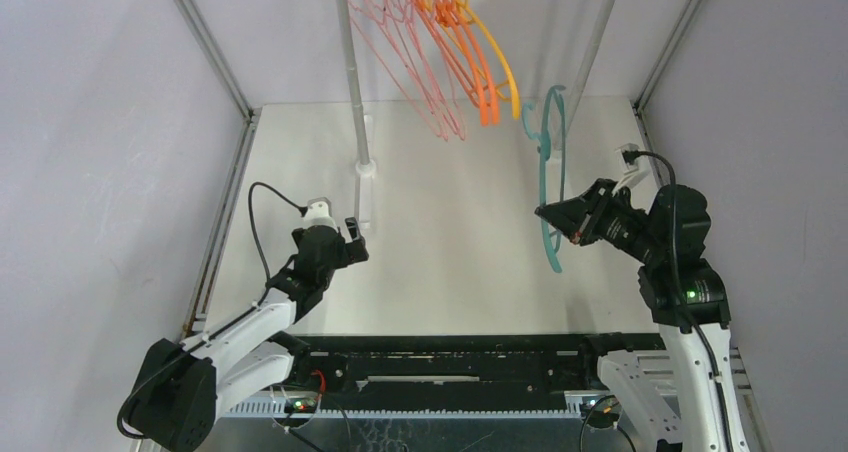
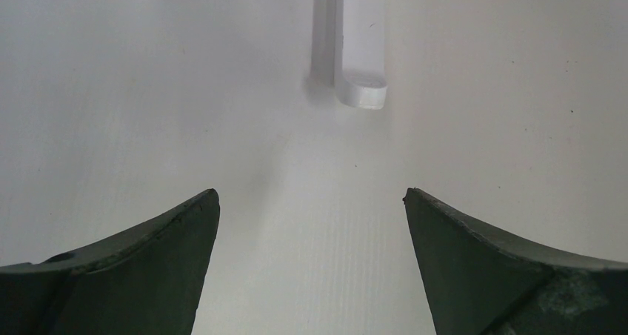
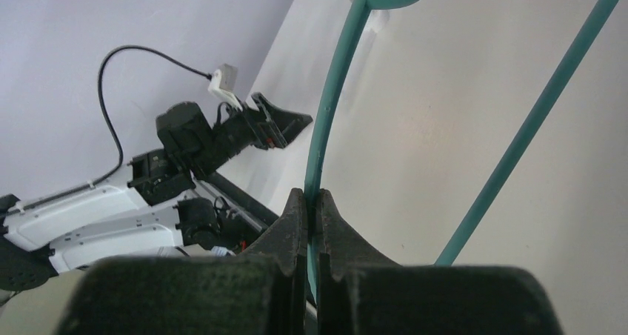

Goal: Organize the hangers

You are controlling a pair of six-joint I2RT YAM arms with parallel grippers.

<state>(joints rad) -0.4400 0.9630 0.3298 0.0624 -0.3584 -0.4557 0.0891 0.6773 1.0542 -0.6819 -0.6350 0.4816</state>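
R gripper (image 3: 311, 196) clamped shut on the teal hanger (image 3: 330, 96): one thin side rod pinched betw. the jaws, rest of the frame out ahead and to their right. Prob. light, stiff, smooth plastic, so it may swivel in the pinch; a hold nearer the hook wd steady it. L gripper (image 2: 311, 201) wide open, empty, rack foot (image 2: 361, 90) ahead of jaws.
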